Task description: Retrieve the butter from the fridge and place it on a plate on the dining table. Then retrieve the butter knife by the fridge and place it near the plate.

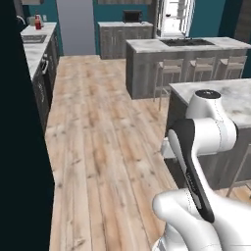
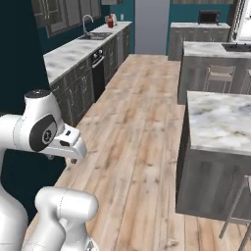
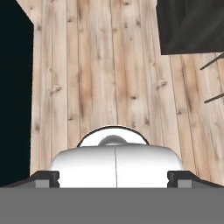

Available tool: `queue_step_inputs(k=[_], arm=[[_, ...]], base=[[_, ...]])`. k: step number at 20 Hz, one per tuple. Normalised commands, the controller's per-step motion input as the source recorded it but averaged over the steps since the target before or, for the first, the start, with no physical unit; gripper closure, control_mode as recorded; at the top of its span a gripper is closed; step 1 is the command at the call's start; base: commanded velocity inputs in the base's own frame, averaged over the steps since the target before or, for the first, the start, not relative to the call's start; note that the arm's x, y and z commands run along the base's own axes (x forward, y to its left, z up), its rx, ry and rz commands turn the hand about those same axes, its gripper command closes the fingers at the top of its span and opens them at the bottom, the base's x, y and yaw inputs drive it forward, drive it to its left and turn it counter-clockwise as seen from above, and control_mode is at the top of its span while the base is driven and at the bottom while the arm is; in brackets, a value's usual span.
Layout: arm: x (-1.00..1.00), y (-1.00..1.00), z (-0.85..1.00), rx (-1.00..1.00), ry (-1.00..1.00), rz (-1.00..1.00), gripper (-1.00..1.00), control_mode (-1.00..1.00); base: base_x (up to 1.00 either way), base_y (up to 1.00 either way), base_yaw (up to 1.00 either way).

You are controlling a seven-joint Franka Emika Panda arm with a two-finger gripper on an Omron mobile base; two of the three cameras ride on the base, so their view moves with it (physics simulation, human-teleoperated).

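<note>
From the left base view: the arm (image 1: 206, 147) is folded up over the wooden floor (image 1: 98, 147), and the near dining table (image 1: 230, 95) beside it carries nothing I can make out on its marbled top.

From the right base view: same table (image 2: 220, 120), bare marble on the part I can see, no plate or butter on it.

Hand view: the fingers (image 3: 113, 179) stand wide apart, holding nothing, pointing down at floorboards. By my reckoning everything is left to do: butter, then knife.
</note>
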Motion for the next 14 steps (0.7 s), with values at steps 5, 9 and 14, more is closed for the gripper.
queue_step_inputs(k=[5, 9, 14], arm=[[0.0, 0.0, 0.0, 0.0, 0.0, 0.0, -1.0, 1.0], [0.0, 0.0, 0.0, 0.0, 0.0, 0.0, -1.0, 1.0], [0.0, 0.0, 0.0, 0.0, 0.0, 0.0, -1.0, 1.0]], base=[[0.63, 0.26, -0.13], [1.0, 0.13, -0.12], [1.0, 0.16, -0.1]])
